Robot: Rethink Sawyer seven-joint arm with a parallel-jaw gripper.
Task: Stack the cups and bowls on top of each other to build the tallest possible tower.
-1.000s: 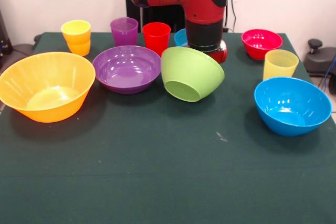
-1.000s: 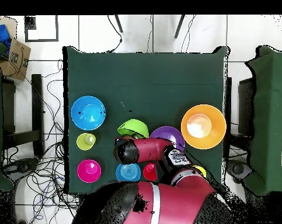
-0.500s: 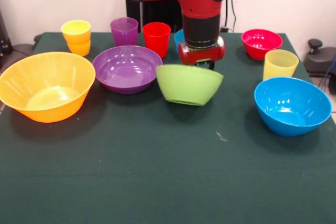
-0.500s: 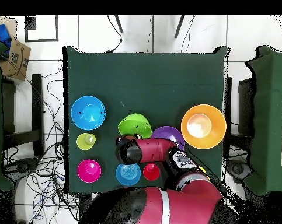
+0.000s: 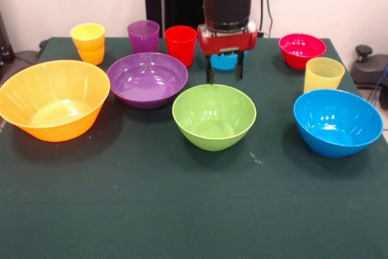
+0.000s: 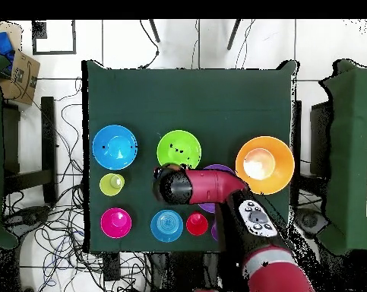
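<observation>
Green table (image 5: 182, 210) update: my gripper (image 5: 224, 76) has let go, fingers spread and empty, and the green bowl (image 5: 214, 116) now sits upright beside the purple bowl (image 5: 147, 79). Nothing's stacked yet.

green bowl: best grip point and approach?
Likely the far rim of the green bowl, taken from above. It sits upright, mouth up, apart from its neighbours, and the open hand is raised clear of that edge; one finger should go inside the wall, one outside.
</observation>
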